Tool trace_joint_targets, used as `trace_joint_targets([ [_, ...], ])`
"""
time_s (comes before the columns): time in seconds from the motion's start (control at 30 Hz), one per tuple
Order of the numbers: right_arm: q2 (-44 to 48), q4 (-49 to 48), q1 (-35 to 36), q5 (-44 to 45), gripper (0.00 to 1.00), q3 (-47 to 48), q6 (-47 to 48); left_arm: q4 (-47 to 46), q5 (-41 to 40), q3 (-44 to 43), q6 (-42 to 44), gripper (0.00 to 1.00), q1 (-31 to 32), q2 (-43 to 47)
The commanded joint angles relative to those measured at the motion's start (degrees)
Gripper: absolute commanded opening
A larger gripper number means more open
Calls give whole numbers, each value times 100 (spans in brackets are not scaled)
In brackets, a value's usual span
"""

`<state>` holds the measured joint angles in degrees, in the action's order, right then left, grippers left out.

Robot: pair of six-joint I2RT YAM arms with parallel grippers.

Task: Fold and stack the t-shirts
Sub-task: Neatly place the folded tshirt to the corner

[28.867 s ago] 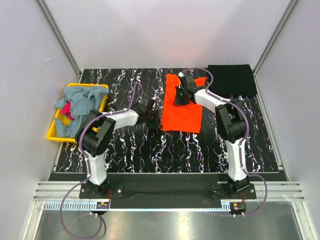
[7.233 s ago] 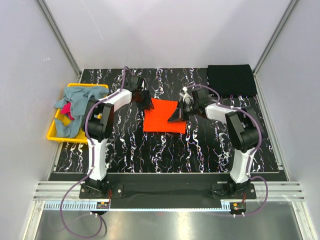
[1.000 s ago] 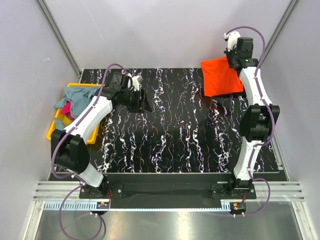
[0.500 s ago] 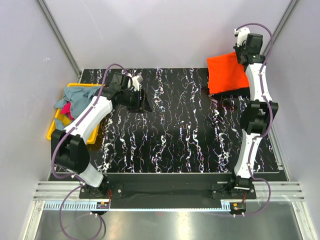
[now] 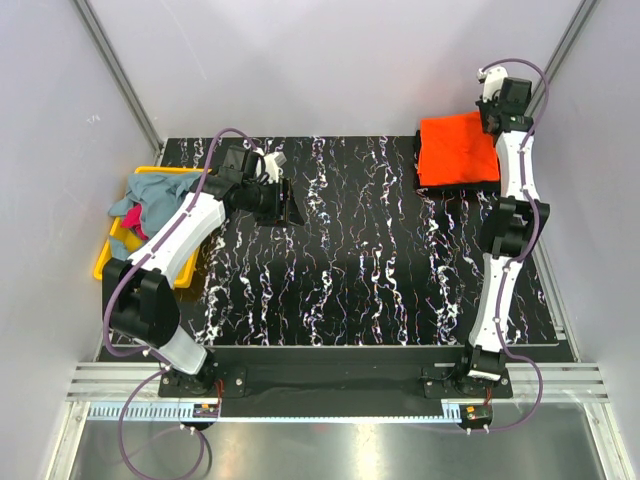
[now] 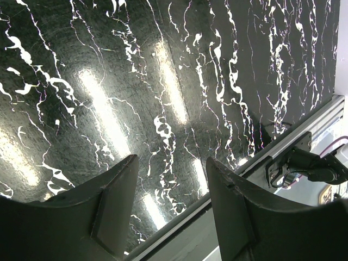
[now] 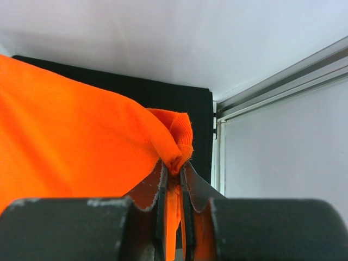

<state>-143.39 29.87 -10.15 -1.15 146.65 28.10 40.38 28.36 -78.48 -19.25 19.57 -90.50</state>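
Corner of orange t-shirt (image 7: 70,125) inside right gripper (image 7: 173,175) (black t-shirt (image 7: 174,100) beneath)

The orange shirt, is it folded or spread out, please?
Folded: the orange shirt forms a compact rectangle over the black shirt.

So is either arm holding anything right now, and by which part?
The right pincer is pinching the folded orange t-shirt by a bunched corner of its cloth. The left pincer is open and holds nothing.
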Motion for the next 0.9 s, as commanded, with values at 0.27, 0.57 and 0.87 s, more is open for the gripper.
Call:
trace_joint_targets([
  [0.27,-470,-516,-127,53,18,830,-138,-162,161,-18,52,58,20,32],
  [0.57,328,-631,-101,764,100,208,-831,-223,223,-36,70,58,11,41],
  [0.87,3253,159,241,142,100,-3180,-3211,-628,188,61,167,58,12,690],
])
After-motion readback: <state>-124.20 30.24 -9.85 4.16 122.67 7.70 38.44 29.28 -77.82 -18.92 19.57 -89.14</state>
